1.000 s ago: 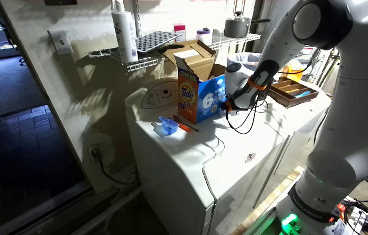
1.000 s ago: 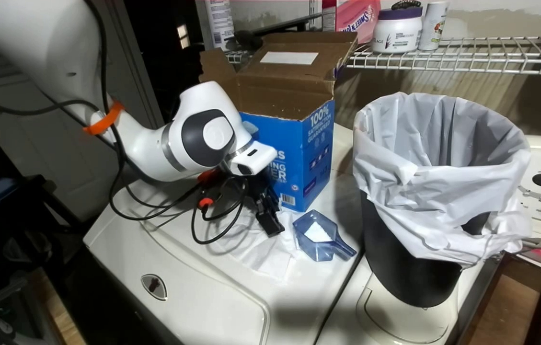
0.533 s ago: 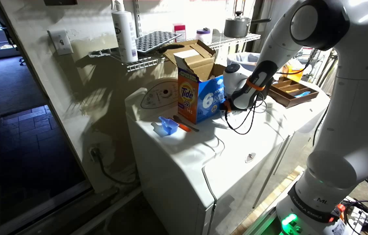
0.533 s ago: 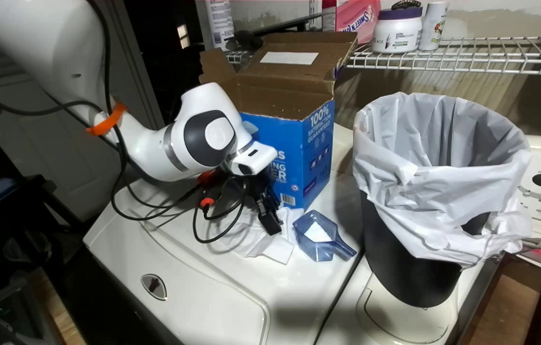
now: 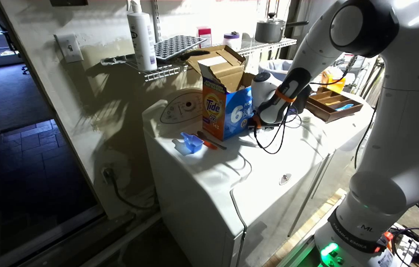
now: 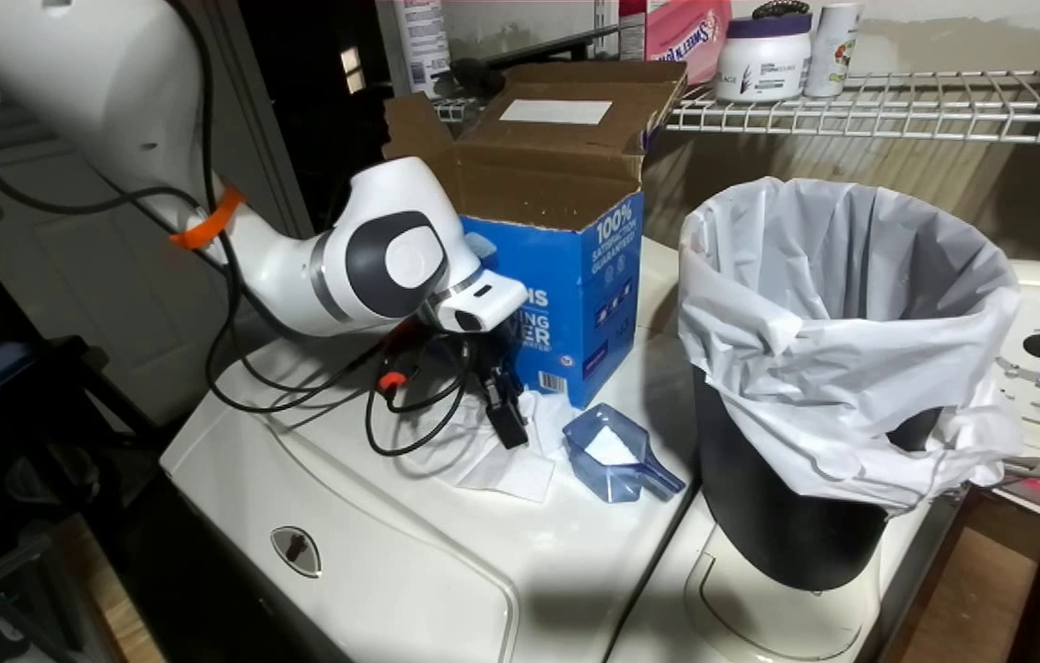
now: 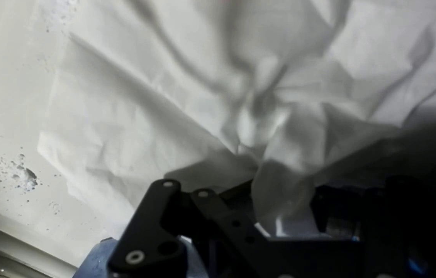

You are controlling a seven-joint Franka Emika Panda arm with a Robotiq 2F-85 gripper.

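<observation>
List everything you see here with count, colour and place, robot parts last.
Appliances: two, white, side by side
Wire shelf: one, white, on the wall
Tide box: one, orange and blue, open, on an appliance
Sheet: one, white, crumpled, beside the box
Scoops: two, blue, near the box's opposite ends
Powder: patches, whitish, in a scoop, on an appliance
Utensils: count unclear, orange and grey, beside a scoop
Bin: one, black with white liner, on an appliance
Divided tray: one, brown, beside the bin
Bottle: one, white, on shelf
Gridded tray: one, grey, on shelf
Pot: one, grey, on shelf
Jar: one, white and purple, on shelf
Carton: one, pink, on shelf
Gripper: one, black, shut on the sheet
Arm: one, white, over an appliance
</observation>
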